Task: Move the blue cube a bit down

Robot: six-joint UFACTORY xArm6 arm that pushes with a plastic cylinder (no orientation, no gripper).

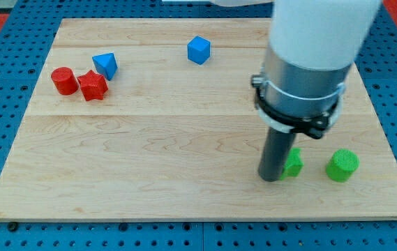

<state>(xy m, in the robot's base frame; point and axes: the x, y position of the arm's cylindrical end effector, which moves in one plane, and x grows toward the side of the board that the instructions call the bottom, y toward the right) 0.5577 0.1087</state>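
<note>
The blue cube (199,50) sits near the view's top, left of the arm. My tip (271,178) rests on the board at the lower right, far below and to the right of the blue cube. It touches or nearly touches the left side of a green block (294,163), partly hidden behind the rod.
A green cylinder (342,165) stands right of the tip. At the upper left are a blue triangular block (105,65), a red star block (93,86) and a red cylinder (63,81). The wooden board (149,139) lies on a blue pegboard.
</note>
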